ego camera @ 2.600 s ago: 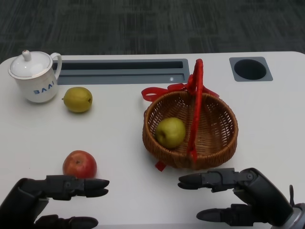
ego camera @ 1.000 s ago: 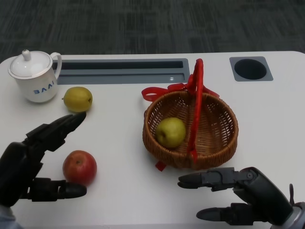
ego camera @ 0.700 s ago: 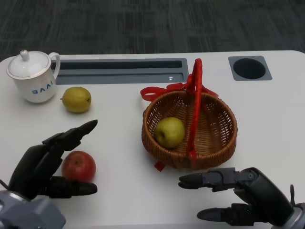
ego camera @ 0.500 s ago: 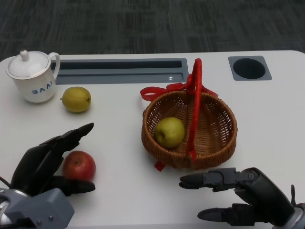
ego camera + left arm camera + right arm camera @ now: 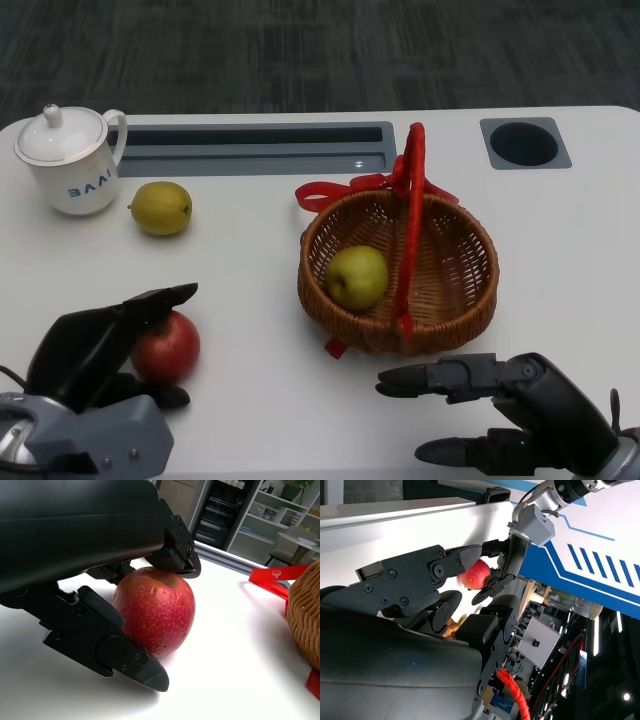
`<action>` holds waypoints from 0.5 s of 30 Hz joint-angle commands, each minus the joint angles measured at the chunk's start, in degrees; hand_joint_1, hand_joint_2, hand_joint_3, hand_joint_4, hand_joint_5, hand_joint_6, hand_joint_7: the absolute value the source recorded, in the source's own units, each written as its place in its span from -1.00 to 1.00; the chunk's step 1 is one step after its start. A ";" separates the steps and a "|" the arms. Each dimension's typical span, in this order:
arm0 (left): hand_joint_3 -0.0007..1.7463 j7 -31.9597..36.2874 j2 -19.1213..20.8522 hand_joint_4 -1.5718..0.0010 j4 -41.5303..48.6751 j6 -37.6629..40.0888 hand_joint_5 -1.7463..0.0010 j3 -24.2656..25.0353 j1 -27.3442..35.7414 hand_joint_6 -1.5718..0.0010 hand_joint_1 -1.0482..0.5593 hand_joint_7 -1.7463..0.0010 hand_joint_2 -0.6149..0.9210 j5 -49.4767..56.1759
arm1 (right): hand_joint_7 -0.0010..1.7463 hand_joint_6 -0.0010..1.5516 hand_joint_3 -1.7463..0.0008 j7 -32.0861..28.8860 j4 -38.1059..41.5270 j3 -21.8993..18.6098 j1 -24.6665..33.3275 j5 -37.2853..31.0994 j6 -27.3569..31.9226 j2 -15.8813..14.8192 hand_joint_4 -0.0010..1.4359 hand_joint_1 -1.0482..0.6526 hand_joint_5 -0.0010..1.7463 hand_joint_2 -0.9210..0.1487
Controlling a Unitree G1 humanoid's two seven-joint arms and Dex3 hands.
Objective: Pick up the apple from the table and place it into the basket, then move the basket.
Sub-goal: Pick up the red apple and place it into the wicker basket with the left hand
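Since the earlier frames, the left hand (image 5: 100, 345) has been brought down and curled around the red apple (image 5: 166, 347), fingers over its top and thumb under its near side; the apple is grasped but not yet lifted off the surface (image 5: 250, 330). Largest first: the basket (image 5: 440, 300), well apart to the right, already carries a green fruit (image 5: 357, 276). Lifting is judged next. The right hand (image 5: 500, 410) is kept released, holding nothing, near the basket.
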 commanded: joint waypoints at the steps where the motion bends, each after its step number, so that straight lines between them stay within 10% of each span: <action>1: -0.99 -0.85 1.29 -0.05 0.72 0.76 0.88 -0.59 0.12 0.08 -0.27 0.93 0.68 -1.22 | -1.00 0.00 1.00 -0.17 -1.23 0.15 0.50 0.38 -0.23 -0.68 0.16 -0.13 -1.00 -0.93; 6: -0.98 -5.52 0.65 -0.45 -0.28 -1.70 0.85 2.22 1.42 -0.30 0.14 0.91 0.85 -7.45 | -1.00 0.00 1.00 -0.26 -1.67 0.17 0.78 0.45 -0.13 -0.79 0.16 -0.13 -1.00 -0.94; 15: -1.00 -2.50 1.90 -0.52 -6.60 -8.94 0.91 4.23 4.16 -0.39 0.24 0.95 0.87 -10.10 | -0.99 0.02 1.00 -0.43 -1.72 0.18 0.61 0.32 0.18 -0.72 0.17 -0.13 -1.00 -0.96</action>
